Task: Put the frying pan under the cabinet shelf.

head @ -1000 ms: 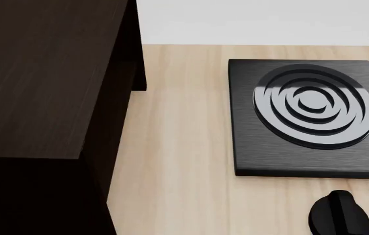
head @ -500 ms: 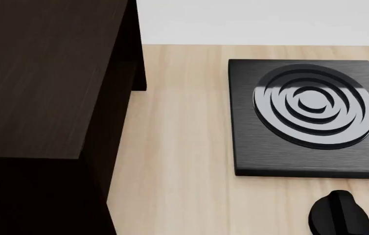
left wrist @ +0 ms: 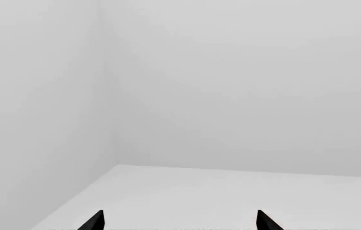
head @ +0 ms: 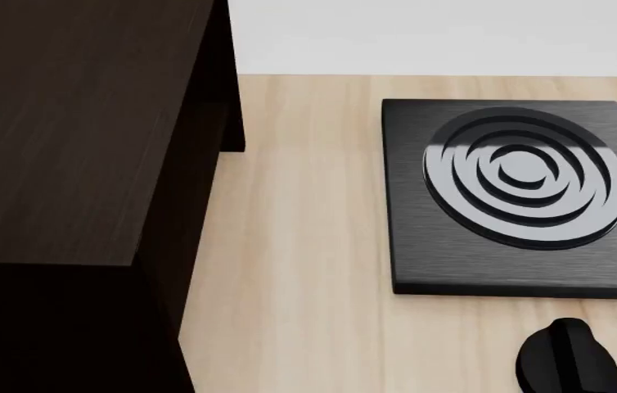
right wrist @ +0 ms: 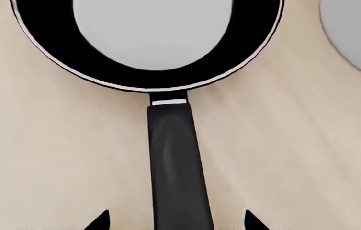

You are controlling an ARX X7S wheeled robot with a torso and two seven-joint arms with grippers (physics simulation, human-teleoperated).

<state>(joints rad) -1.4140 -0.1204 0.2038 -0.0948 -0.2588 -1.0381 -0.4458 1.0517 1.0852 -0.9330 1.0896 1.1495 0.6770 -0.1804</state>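
Pan handle (right wrist: 175, 167) between seemingly parted right fingertips (right wrist: 98, 221).

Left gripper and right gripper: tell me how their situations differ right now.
The left gripper points at bare pale walls and floor, with nothing between its tips; the right gripper has the frying pan handle running between its tips. The left gripper has no tabletop in its view; the right gripper hangs over the wooden table. Shared: on both, only two dark fingertips show, spread apart, and neither is closed on anything.
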